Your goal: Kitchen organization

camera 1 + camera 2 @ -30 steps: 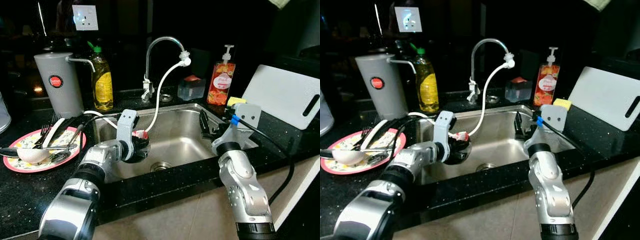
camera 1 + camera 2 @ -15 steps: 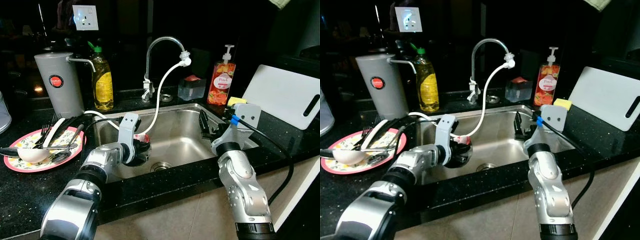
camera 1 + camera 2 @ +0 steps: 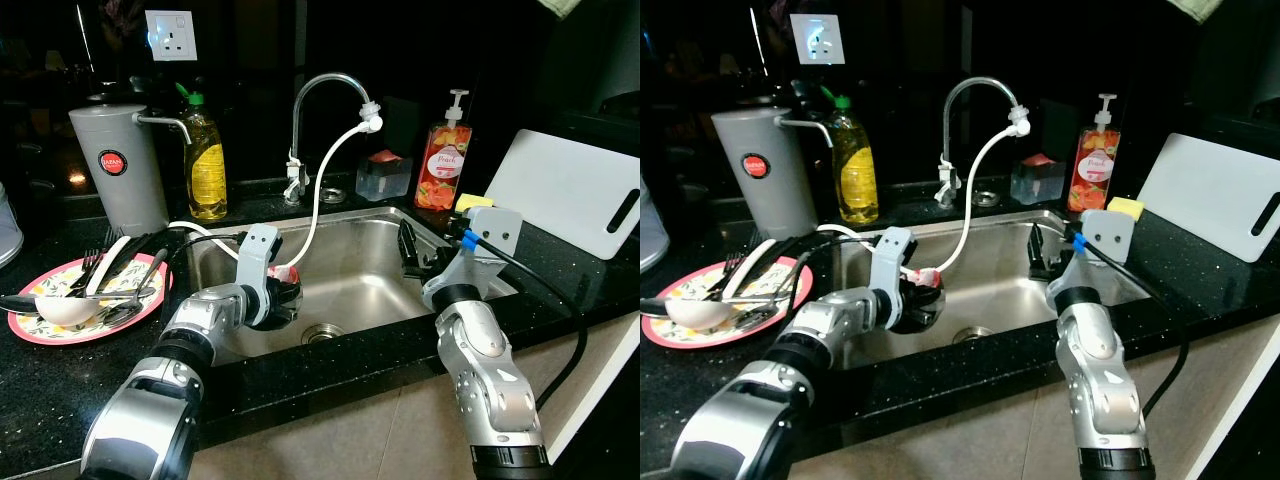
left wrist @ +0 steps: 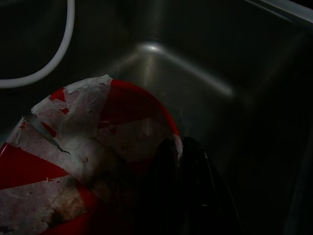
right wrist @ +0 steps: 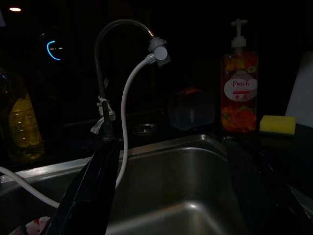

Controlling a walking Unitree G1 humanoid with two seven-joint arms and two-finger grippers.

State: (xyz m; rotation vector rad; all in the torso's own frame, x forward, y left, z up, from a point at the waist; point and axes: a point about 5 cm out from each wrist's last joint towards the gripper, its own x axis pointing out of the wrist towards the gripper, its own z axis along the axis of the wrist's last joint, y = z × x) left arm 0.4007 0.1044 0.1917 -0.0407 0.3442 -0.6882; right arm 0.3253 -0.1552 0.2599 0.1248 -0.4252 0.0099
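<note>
wall socket (image 3: 170,35) (white) above grey canister (image 3: 118,167).

A speckled black stone countertop (image 3: 40,390) surrounds a stainless steel sink (image 3: 365,262). On it rest a pink floral plate (image 3: 50,325) holding cutlery, a grey cylindrical jug (image 3: 118,170), a yellow oil bottle (image 3: 206,165), an orange soap dispenser (image 3: 443,160), and a white cutting board (image 3: 565,190).
</note>
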